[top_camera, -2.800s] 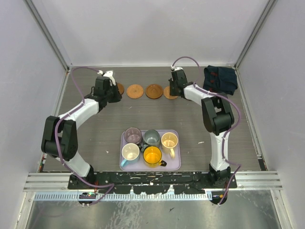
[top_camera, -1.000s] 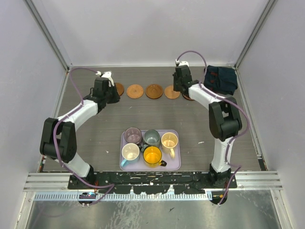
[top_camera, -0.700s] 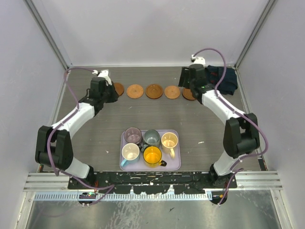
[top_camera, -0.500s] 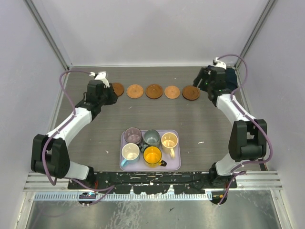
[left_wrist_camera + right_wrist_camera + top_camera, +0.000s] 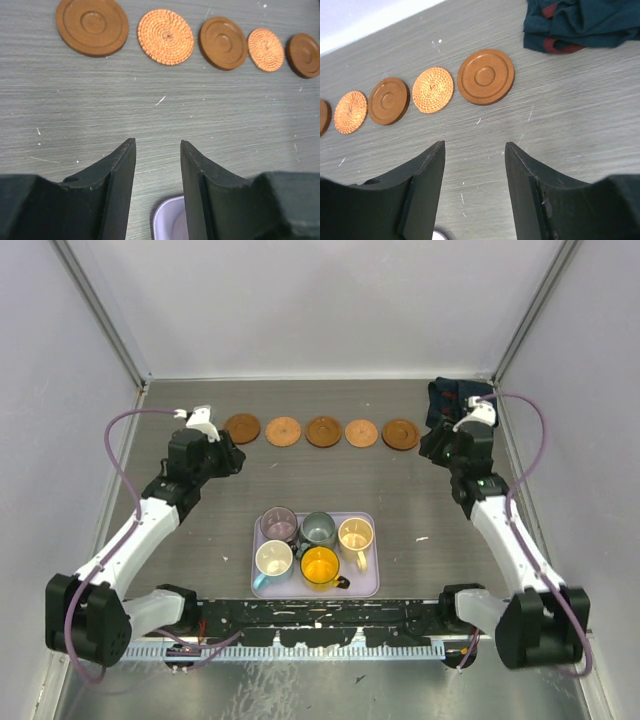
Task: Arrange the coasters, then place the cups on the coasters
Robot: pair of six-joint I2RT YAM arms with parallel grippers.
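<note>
Left claw [image 5: 157, 145]: jaws apart, empty, facing the coasters [image 5: 323, 431].
Right claw [image 5: 474, 145]: jaws apart, empty, near the cloth [image 5: 575, 22].
Coasters: five apart in one line along the far side, running left to right.
Cups [image 5: 319, 529]: five on the tray [image 5: 372, 585], back towards the bases, between both arms; purple cup [image 5: 278, 524] nearer left, beige cup [image 5: 355, 534] nearer right.
Views: wrist cameras showed two woven coasters; only the top view showed cups.

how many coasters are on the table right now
5, in one row across the far side of the table: leftmost coaster, second coaster, middle coaster, fourth coaster, and rightmost coaster near the cloth. None looks hidden.
</note>
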